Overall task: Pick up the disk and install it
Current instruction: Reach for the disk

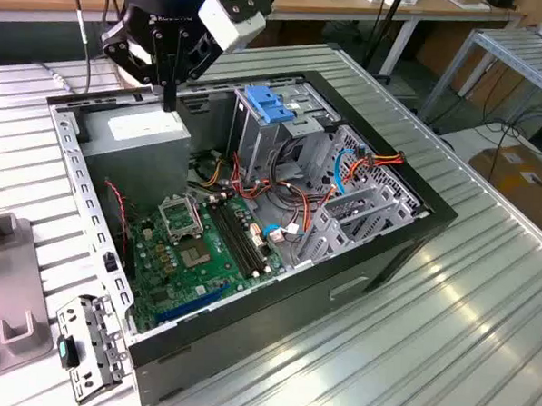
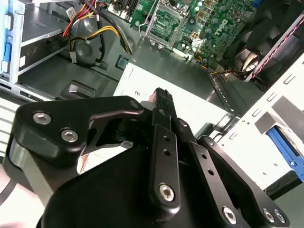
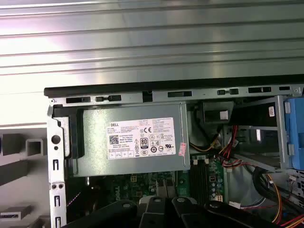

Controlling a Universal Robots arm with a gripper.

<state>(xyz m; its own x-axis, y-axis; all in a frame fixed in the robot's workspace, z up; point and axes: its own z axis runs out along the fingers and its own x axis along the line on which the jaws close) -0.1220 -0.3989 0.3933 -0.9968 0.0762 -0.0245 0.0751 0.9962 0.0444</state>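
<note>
I am holding the tool [image 1: 170, 96] just above the power supply [image 1: 134, 130], over the corner nearest the case's back wall. Its fingers are pressing together with nothing between them. I cannot tell where the disk is lying. The tool is not carrying it, and the drive cage [image 1: 284, 135], standing just beside the power supply under a blue latch piece [image 1: 270, 106], is hiding its own inside from me.

I am seeing three risks. With the fingers together and the tool this close, any drop would be driving the tips into the power supply's lid and its white sticker [image 3: 145, 138]. Red, orange and yellow cables [image 1: 298, 200] are looping loose between the power supply and the drive cage, so a sideways sweep lower down could be snagging them or tugging a connector. The case's metal rail [image 1: 73, 170], running along the power supply on the exterior view's left, is leaving little room for the tool's wide linkage.

Below the power supply the green motherboard [image 1: 196, 254] is lying bare in the open computer case [image 1: 391, 159]. The case is resting on a ribbed metal counter [image 1: 446, 330]. A grey fixture [image 1: 7, 289] and a loose bracket [image 1: 86, 348] are sitting on it, well apart from the power supply. Beyond the counter, workbenches are lining the room, and a cardboard box [image 1: 518, 175] is sitting on the floor.
</note>
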